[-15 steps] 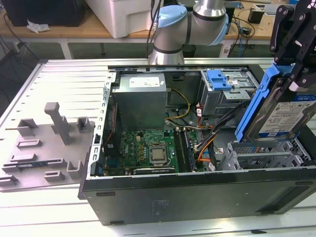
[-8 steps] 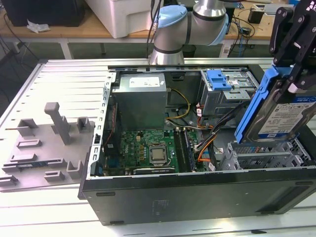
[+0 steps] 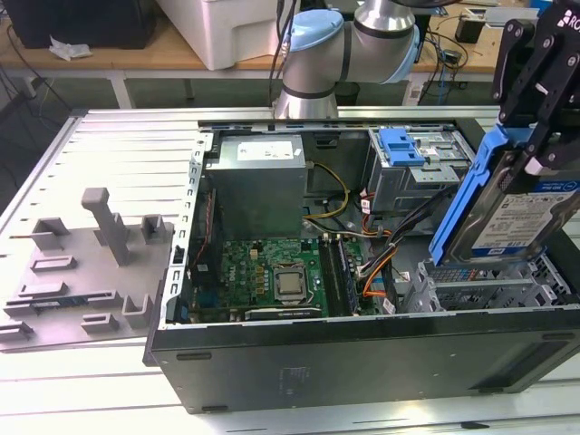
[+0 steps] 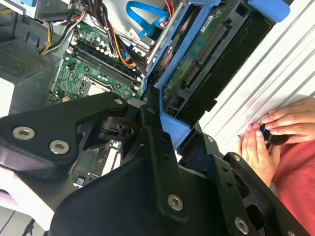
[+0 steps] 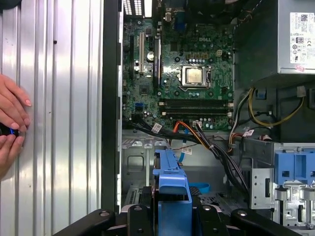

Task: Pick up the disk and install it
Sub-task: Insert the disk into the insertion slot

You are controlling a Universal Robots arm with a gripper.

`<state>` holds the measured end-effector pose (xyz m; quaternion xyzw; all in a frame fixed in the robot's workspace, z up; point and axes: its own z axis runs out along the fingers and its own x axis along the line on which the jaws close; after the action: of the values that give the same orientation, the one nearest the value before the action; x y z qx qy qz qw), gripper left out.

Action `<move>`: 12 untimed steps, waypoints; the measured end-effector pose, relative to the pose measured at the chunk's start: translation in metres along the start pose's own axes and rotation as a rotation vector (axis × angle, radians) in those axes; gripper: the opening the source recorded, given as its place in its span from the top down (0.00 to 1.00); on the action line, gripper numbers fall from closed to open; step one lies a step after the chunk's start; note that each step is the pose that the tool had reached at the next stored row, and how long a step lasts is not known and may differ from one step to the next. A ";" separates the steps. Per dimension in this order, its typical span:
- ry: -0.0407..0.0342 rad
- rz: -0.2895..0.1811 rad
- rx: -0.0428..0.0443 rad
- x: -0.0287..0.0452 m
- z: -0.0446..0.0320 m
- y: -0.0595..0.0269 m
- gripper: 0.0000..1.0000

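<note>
You have the disk [image 3: 521,222] pinched at its upper end in the hand [image 3: 536,161], at the right edge of the exterior view. Its long axis slopes steeply toward the frame's lower left, lower end just above the metal drive cage [image 3: 471,290]

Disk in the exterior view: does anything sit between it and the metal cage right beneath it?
Nothing visible does. The gripper holds the disk tilted above the metal cage. A black cable bundle runs beside the cage, on the exterior view's left, not under the disk.
</note>
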<state>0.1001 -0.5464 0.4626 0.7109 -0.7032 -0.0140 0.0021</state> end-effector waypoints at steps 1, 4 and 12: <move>0.0000 0.000 0.0000 0.0000 0.0006 0.0000 0.63; 0.0000 0.000 -0.0001 0.0000 0.0018 0.0000 0.63; -0.0001 0.001 0.0000 0.0001 0.0052 -0.0001 0.63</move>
<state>0.1000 -0.5464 0.4575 0.7104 -0.7036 -0.0140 0.0021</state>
